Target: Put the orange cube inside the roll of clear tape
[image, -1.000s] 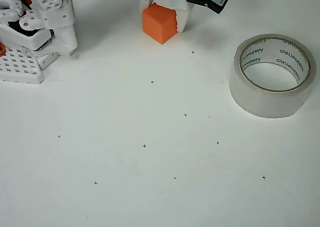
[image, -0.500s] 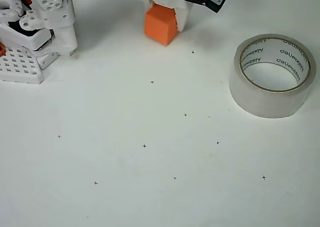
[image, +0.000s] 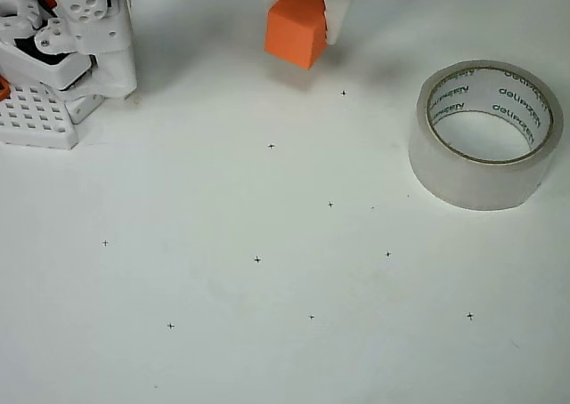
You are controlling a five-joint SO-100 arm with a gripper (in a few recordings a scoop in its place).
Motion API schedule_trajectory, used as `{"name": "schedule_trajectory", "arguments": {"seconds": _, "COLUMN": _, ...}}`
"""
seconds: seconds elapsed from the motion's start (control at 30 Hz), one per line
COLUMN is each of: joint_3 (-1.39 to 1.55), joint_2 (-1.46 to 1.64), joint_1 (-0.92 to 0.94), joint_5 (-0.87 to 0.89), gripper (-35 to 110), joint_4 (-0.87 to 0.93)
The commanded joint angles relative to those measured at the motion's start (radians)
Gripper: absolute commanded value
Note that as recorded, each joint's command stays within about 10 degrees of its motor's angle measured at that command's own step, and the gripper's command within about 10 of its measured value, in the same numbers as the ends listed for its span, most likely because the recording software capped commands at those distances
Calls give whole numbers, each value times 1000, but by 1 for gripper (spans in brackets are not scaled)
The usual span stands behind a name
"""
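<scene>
At the top middle of the overhead view, the orange cube [image: 295, 30] hangs between the white fingers of my gripper [image: 301, 21], which is shut on it. A soft shadow lies on the table below and right of the cube, so it is off the surface. The roll of clear tape [image: 485, 133] lies flat at the right, hole facing up, dark lettering on its pale core. The cube is well to the left of the roll and farther back. Most of the gripper body is cut off by the top edge.
The white robot base [image: 62, 57], with a perforated plate and small orange bits, fills the top left corner. The white table [image: 267, 270] carries several small black cross marks across its middle and front.
The cube has risen off the table in the gripper and shifted slightly right and toward the top edge. The tape roll has not moved.
</scene>
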Motion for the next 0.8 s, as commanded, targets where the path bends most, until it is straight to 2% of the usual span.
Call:
{"name": "schedule_trajectory", "arguments": {"seconds": 0.0, "joint_3": -144, "joint_2": 48, "joint_1": 21, "joint_5": -52, "gripper": 11, "joint_4": 57}}
{"name": "schedule_trajectory", "arguments": {"seconds": 0.13, "joint_3": -230, "joint_2": 15, "joint_1": 61, "joint_5": -120, "gripper": 11, "joint_4": 101}}
{"name": "schedule_trajectory", "arguments": {"seconds": 0.77, "joint_3": -463, "joint_2": -123, "joint_1": 206, "joint_5": -362, "gripper": 11, "joint_4": 103}}
